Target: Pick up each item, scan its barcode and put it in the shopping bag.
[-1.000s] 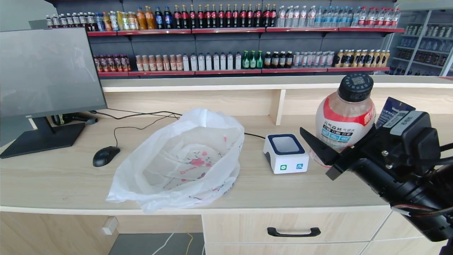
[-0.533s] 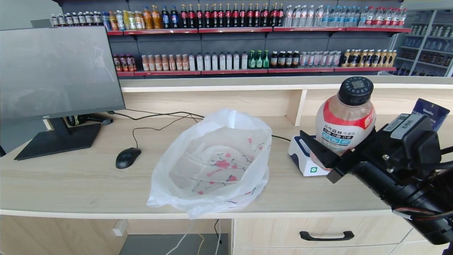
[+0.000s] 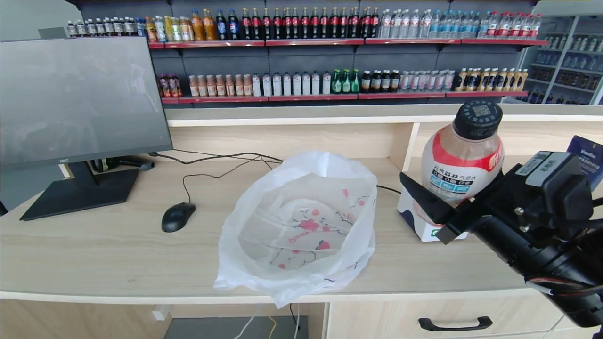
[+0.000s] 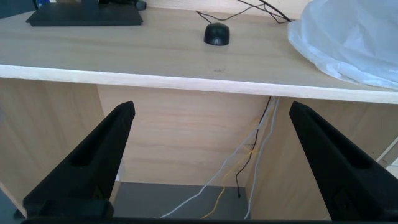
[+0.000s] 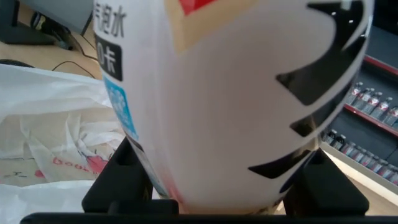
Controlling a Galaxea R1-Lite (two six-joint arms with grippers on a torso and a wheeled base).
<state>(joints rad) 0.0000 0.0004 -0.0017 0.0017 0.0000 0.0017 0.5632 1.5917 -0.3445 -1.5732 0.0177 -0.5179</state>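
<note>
Bench (image 3: 118,254): pale wood, spanning the head view, with one drawer handle (image 3: 455,324) under its front edge on the robot's right.

Monitor (image 3: 80,94): one, dark screen, standing on a black foot at the bench's far left.

Shopping bag (image 3: 301,226): one, translucent white with red print, lying open-mouthed near the front edge at mid-bench; seen also beside the bottle in the right wrist view (image 5: 50,124).

Right hand (image 3: 447,197): black, raised above the bench's right part, pinching the bottle low on its body, one finger (image 3: 421,195) on the bag side, the other hidden behind the bottle.

Bottle (image 3: 464,155): one, upright, black cap uppermost, white label with a red band, held clear of the bench between the right hand's fingers, well to the right of the bag and overlapping the scanner in the head view; close against the lens in the right wrist view (image 5: 236,93).

Scanner (image 3: 424,231): one, small white box on the bench, partly covered by finger and bottle, just right of the bag.

Mouse (image 3: 178,216): one, black, corded, between monitor and bag.

Left hand (image 4: 211,109): spread wide, holding nothing, low in front of the bench, about level with its edge.
</note>
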